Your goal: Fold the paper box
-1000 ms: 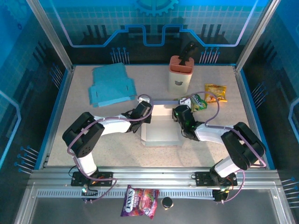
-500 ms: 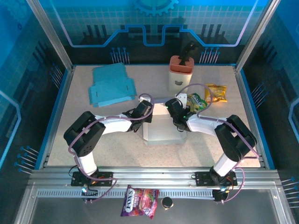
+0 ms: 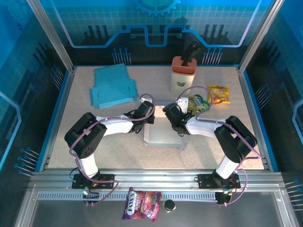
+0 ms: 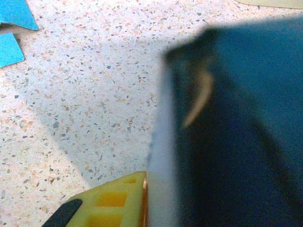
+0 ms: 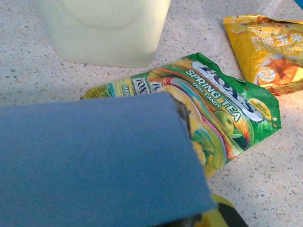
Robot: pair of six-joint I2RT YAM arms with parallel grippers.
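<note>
**Top external view.** The paper box [image 3: 163, 131], pale blue and partly formed, lay at the middle of the counter [image 3: 94, 151] between the two arms. The left arm [image 3: 113, 125] reached to the box's far left corner. The right arm [image 3: 208, 125] reached to its far right corner, across from the left one. Well apart at the far left lay a stack of flat blue cartons [image 3: 113, 85]. A white container [image 3: 181, 78] with an orange top stood at far centre, with a green candy bag [image 3: 199, 101] and a yellow snack bag [image 3: 218, 93] near it.

**Left wrist view.** A wall of the paper box stood upright and blurred, close to the lens, its pale edge flush against one yellow finger [image 4: 111, 205]. The opposing finger was hidden behind the wall. The left jaws were slightly open around that wall.

**Right wrist view.** A blue panel of the paper box lay across the foreground, and a yellow fingertip [image 5: 210, 220] showed below its lower right corner. I cannot tell whether the right jaws were released or clenched. The candy bag, the snack bag and the container's base lay beyond.
</note>
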